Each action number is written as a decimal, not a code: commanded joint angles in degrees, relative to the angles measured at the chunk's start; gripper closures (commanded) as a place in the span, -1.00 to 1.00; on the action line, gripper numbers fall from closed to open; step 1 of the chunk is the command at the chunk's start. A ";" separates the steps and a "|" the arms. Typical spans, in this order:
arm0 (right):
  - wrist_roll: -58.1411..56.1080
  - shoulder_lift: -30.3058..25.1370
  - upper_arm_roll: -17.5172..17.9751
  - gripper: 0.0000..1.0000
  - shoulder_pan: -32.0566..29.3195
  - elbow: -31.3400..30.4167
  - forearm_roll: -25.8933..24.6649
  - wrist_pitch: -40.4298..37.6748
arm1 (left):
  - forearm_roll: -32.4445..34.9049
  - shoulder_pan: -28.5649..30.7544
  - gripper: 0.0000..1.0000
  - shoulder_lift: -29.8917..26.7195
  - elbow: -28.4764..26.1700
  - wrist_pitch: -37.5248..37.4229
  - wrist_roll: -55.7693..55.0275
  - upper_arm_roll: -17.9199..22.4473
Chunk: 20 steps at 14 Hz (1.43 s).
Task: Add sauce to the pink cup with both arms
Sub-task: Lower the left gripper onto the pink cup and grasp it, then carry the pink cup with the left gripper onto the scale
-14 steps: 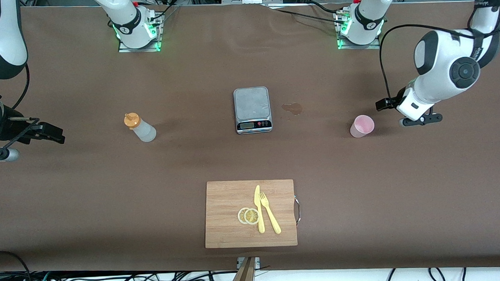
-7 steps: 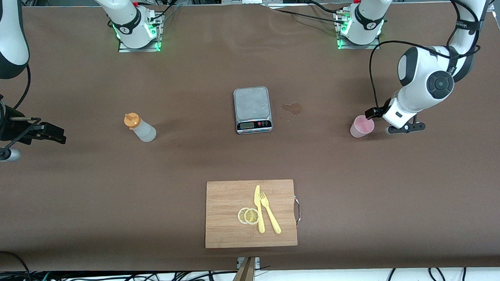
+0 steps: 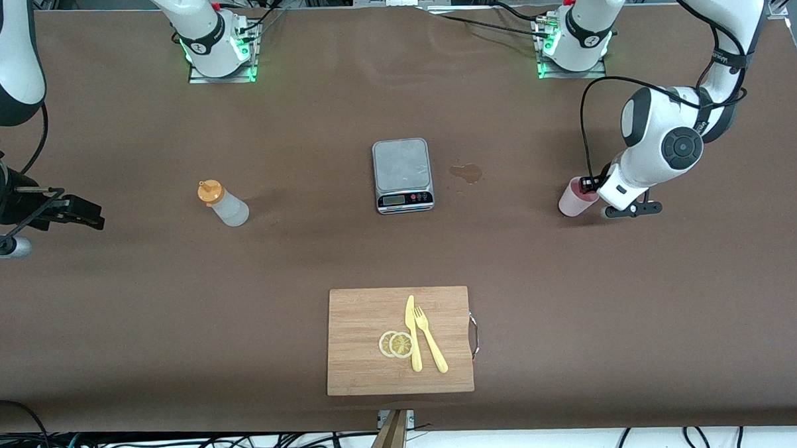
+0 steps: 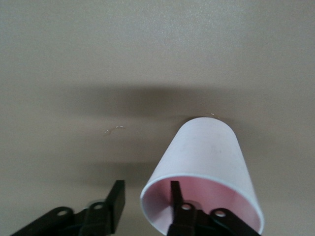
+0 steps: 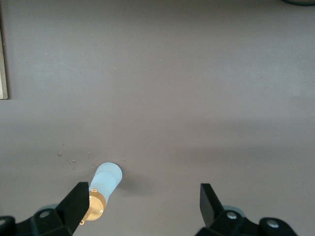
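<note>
My left gripper [image 3: 591, 189] has moved onto the pink cup [image 3: 572, 203], one finger inside the rim, not squeezing yet; my right gripper [image 5: 142, 201] waits wide open over the brown table [image 3: 307, 254].

Pink cup [image 3: 574, 203] and capped sauce [image 3: 224, 204] stand well apart.

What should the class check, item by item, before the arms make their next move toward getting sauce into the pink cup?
1. Pink cup upright on the table: ok.
2. Left gripper straddles the cup's rim, one finger inside, one outside: ok.
3. Grip on the cup firm: cannot tell.
4. Sauce upright, cap on: ok.
5. Right gripper open: ok.
6. Right gripper around the sauce: not ok, it waits short of it.
</note>
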 commanded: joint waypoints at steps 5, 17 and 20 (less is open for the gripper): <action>0.33 -0.20 -0.06 -1.00 -0.07 0.48 -0.42 -0.42 | 0.18 -0.94 1.00 -0.61 2.68 -1.95 -0.08 -0.07; 0.42 -0.29 -0.06 -1.00 -0.07 0.48 -0.33 -0.24 | -16.68 -8.83 1.00 -2.46 14.02 -21.47 -10.78 -8.86; 0.42 -0.20 -0.06 -1.00 -0.07 0.48 -0.33 -0.16 | -20.98 -16.73 1.00 1.31 17.35 -21.30 -21.39 -8.86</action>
